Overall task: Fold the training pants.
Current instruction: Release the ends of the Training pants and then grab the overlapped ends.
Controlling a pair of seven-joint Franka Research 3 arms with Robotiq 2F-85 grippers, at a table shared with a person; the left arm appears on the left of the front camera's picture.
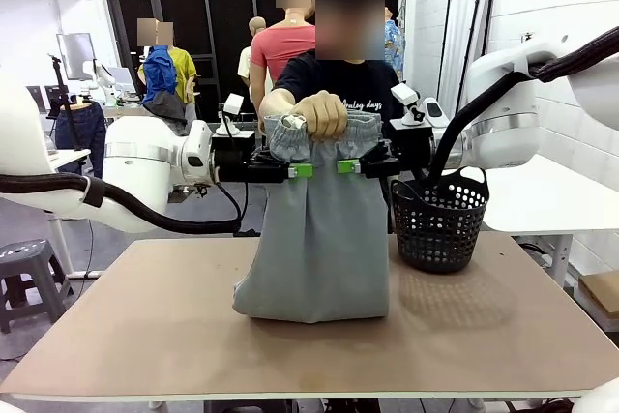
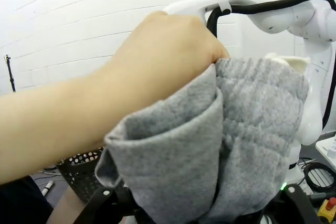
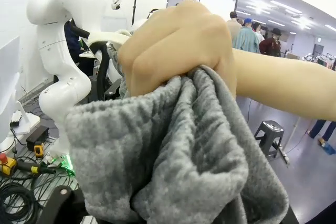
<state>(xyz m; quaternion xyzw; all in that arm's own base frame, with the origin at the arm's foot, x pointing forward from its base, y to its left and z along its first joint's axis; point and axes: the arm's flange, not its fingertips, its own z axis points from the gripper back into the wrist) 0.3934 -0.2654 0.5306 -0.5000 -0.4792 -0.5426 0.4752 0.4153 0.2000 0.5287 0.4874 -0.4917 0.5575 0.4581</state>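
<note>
A person's hand (image 1: pixel 320 113) holds the light grey training pants (image 1: pixel 319 239) up by the gathered waistband, and the legs hang down to the table. My left gripper (image 1: pixel 301 170) and right gripper (image 1: pixel 348 166) come in from either side just under the waistband, green pads on the front of the fabric. In the left wrist view, the left gripper (image 2: pixel 202 205) has its black fingers (image 2: pixel 105 203) wide apart with the bunched pants (image 2: pixel 236 145) between them. Grey fabric (image 3: pixel 173 150) also lies across the right gripper (image 3: pixel 168 211), with one finger (image 3: pixel 58 205) showing at the lower left.
A black mesh basket (image 1: pixel 440 221) stands on the brown table (image 1: pixel 145 336) just right of the pants, close to the right arm. The person stands at the far edge. A grey stool (image 1: pixel 24 260) sits on the floor at the left.
</note>
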